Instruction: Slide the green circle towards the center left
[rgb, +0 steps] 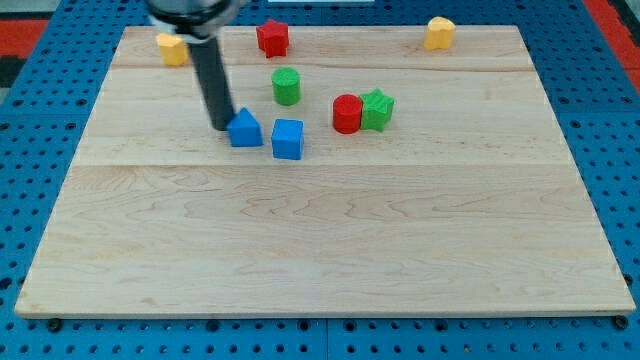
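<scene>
No readable text anywhere in my view.

I find no letters, numbers, labels or brand marks on the wooden board (320, 230), on the coloured blocks, or on my own rod; the blue perforated surface (30, 180) around the board looks unmarked too, though fine print there could escape me at this resolution.

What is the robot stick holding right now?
Nothing. My tip cannot hold anything; it only pushes. It sits beside the blue block, on the view's left, away from the green circle.
</scene>
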